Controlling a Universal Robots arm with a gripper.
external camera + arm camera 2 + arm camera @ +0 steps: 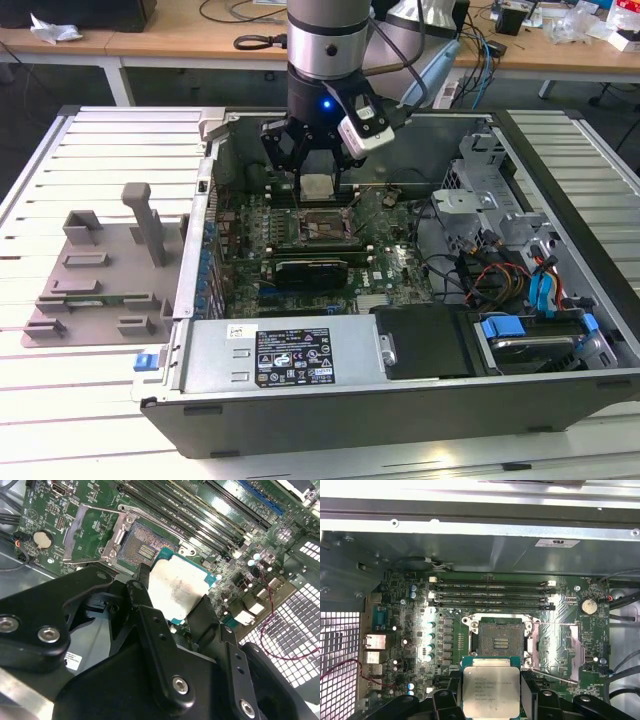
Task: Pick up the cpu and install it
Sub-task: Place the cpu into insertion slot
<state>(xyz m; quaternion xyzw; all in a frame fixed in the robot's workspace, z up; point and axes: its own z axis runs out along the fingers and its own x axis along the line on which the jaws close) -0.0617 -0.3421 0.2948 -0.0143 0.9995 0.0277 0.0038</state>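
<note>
Above open socket far edge | gripper clamped on cpu | step: carrying, not seated | judged need: squaring chip to socket.

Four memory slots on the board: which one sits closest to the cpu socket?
The slot bordering the open socket. The other three lie beyond it, toward the case wall, farther from the held cpu.

The arm hangs straight down, wrist vertical (a blue light glows on it); the gripper points downward, its black fingers clamped on opposite edges of the cpu.
</note>
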